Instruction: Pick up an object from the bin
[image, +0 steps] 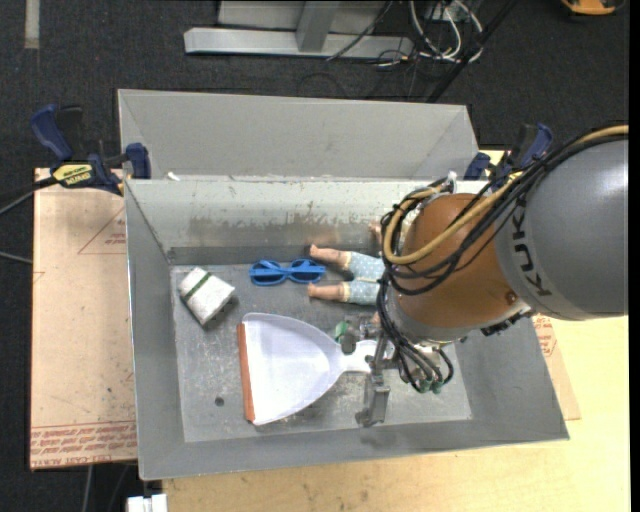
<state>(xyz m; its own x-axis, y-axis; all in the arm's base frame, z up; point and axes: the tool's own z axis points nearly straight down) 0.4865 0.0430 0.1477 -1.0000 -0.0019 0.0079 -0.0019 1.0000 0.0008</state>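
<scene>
The pincer (377, 392) is low in the grey bin (150, 330), close to the near wall and a bit right of the middle. It is at the thin handle end of a white dustpan (285, 368). It is too hard to see if the pincer is released or clenched. The dustpan lies flat on the bin floor, with its wide mouth to the left and an orange strip along that edge. Farther back on the left lies a small white block with a green stripe (206, 296). Past the dustpan lie blue toy glasses (285, 271). Just right of them is a doll (350, 290), its bare legs pointing left. The robot's round orange cover (450, 270) hides the rest of the doll
</scene>
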